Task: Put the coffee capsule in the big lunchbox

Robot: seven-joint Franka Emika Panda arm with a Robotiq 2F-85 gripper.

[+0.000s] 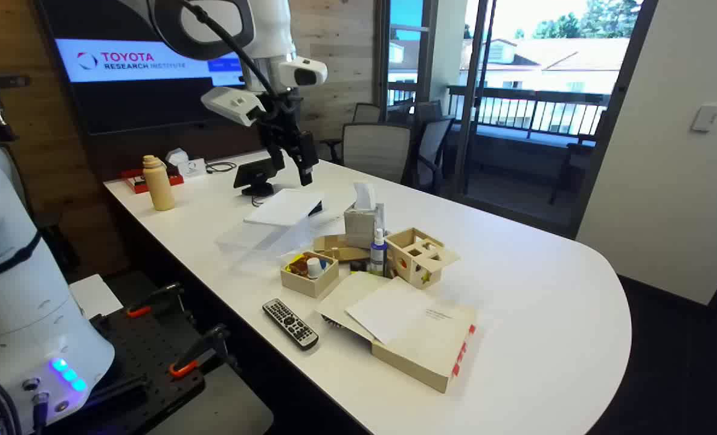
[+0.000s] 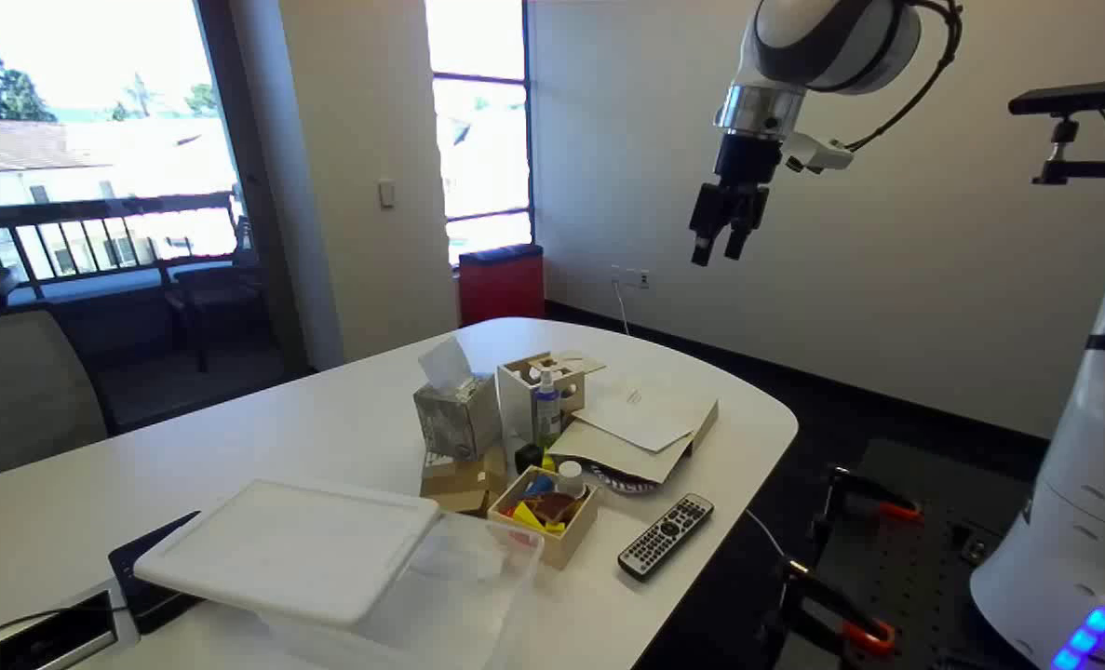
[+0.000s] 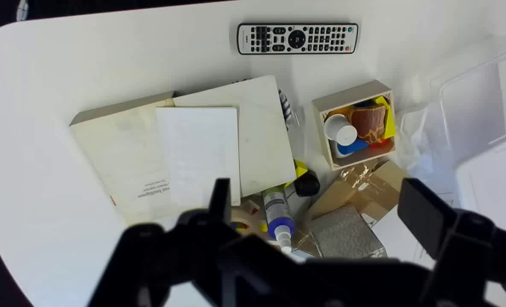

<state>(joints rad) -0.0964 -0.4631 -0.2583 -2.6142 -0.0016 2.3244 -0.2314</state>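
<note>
Though in an exterior view a white lid (image 2: pixel 287 549) lies across its left part, big lunchbox (image 2: pixel 478 596): clear plastic — right part uncovered.
Tissue box (image 2: pixel 459 419): grey, patterned, on the far side of the lunchbox.
Wooden box (image 3: pixel 351 96): small, just right of the lunchbox, holding coloured pieces (image 3: pixel 388 121).
Coffee capsule (image 2: pixel 571 477): as best one can tell, the white cup-shaped piece in that box, toward its far right side.
Book (image 2: pixel 687 408): far right, white sheet (image 2: pixel 640 421) on top.
Remote (image 2: pixel 667 535): near right, on the table (image 2: pixel 329 437).
Gripper (image 2: pixel 718 251): high at right, pointing down — jaws released, fingertips well apart.
</note>
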